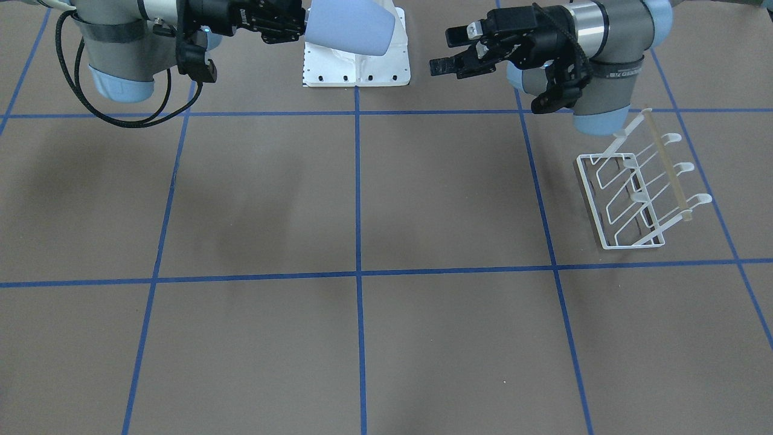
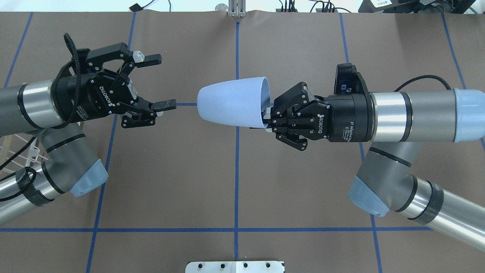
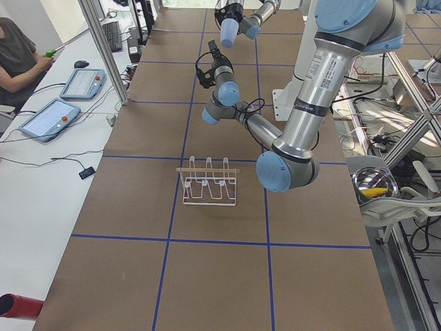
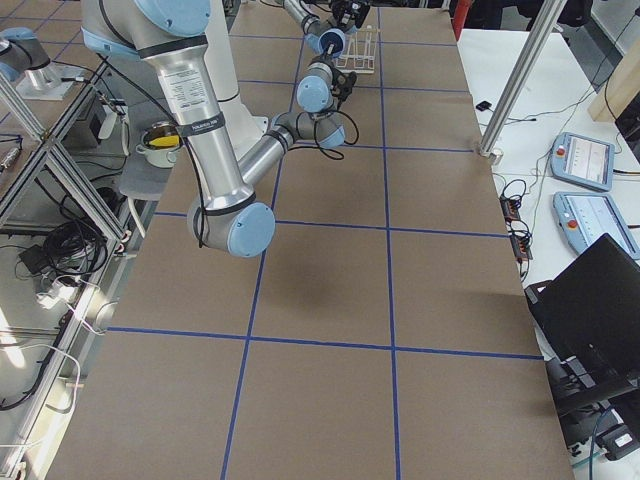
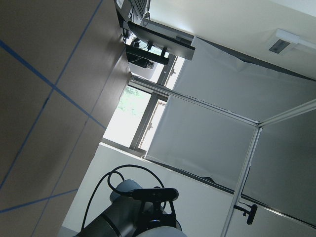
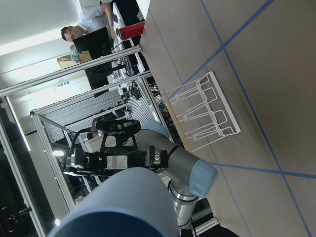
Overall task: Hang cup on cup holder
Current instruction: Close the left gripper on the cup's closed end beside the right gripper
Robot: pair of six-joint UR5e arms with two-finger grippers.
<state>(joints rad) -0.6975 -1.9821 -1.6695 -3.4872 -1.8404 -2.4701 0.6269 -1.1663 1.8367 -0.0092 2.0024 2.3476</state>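
Observation:
The pale blue cup [image 2: 231, 102] hangs in the air on its side, its rounded base pointing at my left gripper. My right gripper [image 2: 266, 116] is shut on the cup's rim; in the front-facing view the gripper [image 1: 304, 27] and cup [image 1: 350, 27] sit at top centre. My left gripper [image 2: 163, 81] is open and empty, a short gap from the cup's base, and also shows in the front-facing view [image 1: 442, 51]. The white wire cup holder [image 1: 640, 187] stands on the table under my left arm's elbow. It also shows in the exterior left view [image 3: 208, 183] and the right wrist view [image 6: 205, 113].
A white mounting plate [image 1: 356, 69] lies at the robot's base edge of the table. Blue tape lines [image 1: 357, 275] divide the brown table surface. An operator [image 3: 21, 58] sits at a side desk with tablets. A red cylinder [image 3: 17, 305] lies at the near left corner.

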